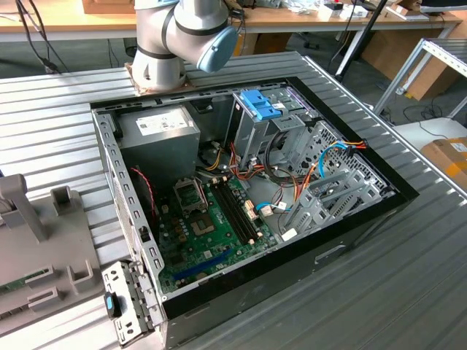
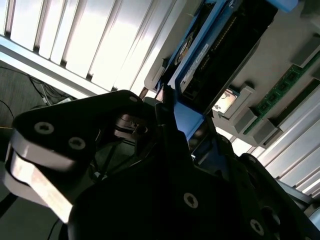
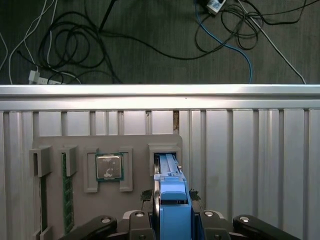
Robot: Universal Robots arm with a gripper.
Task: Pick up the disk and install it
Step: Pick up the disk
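The disk (image 3: 171, 202) stands on edge in a slot of the grey fixture tray (image 3: 135, 144), its light blue carrier bracket facing the camera in the first wrist view. My gripper (image 3: 169, 195) straddles it, one dark fingertip (image 3: 146, 194) close against each side. In the second wrist view the disk (image 2: 210, 55) shows its dark underside and blue frame, running up from between the black fingers (image 2: 167, 107). The gripper appears shut on the disk, whose lower end still sits in the slot.
A processor (image 3: 109, 166) and memory sticks (image 3: 65, 190) lie in the same tray. Past the table edge (image 3: 160, 90) cables trail on the floor. The open computer case (image 1: 350, 244) holds the motherboard (image 1: 208, 219) and a metal drive cage with a blue latch (image 1: 259, 106).
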